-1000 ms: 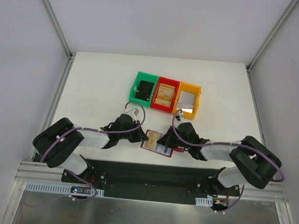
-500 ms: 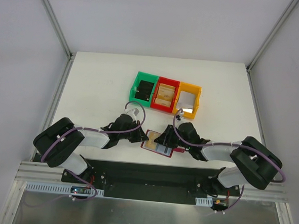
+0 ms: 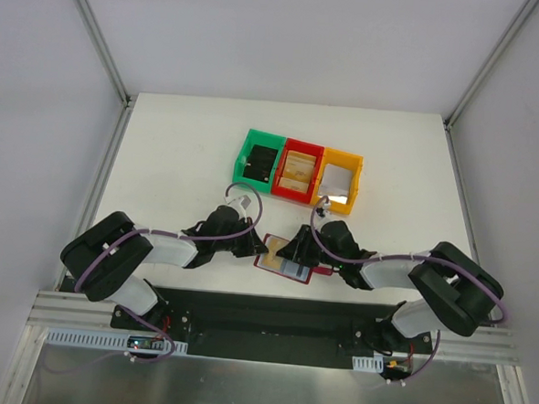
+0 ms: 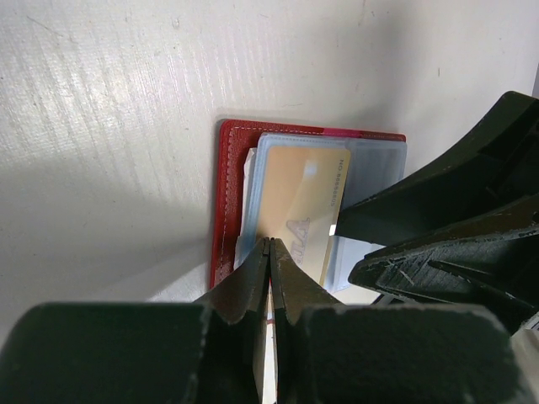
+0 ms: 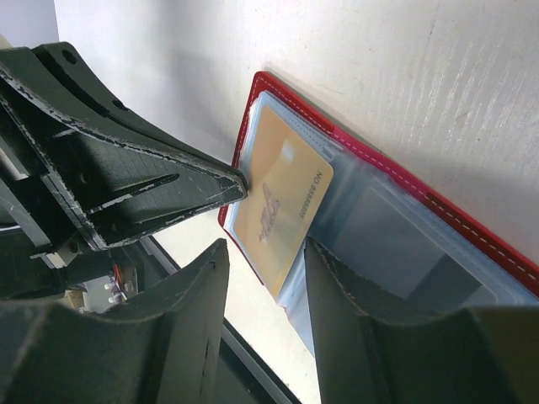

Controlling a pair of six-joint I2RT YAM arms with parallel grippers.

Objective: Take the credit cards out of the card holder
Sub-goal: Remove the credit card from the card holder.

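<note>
The card holder point(image 3: 285, 269) lies open on the table near the front edge, dark red with clear grey-blue sleeves point(image 5: 396, 244). A gold card point(image 4: 305, 206) lies on its left half and also shows in the right wrist view point(image 5: 282, 202). My left gripper point(image 3: 254, 247) is shut, and its tips point(image 4: 269, 244) rest on the sleeve edge at the gold card's side. I cannot tell if anything is pinched between them. My right gripper point(image 3: 294, 252) is open over the holder, with its fingers point(image 5: 202, 278) on either side of the gold card's near end point(image 5: 265, 252).
Three joined bins stand behind the holder: green point(image 3: 243, 164) with a black item, red point(image 3: 297, 196) with tan cards, and yellow point(image 3: 355, 175). The black base plate point(image 3: 262, 316) runs along the table's front edge just below the holder.
My right gripper has shifted a little to the left over the holder, covering more of it. The left gripper and the holder have not moved.
</note>
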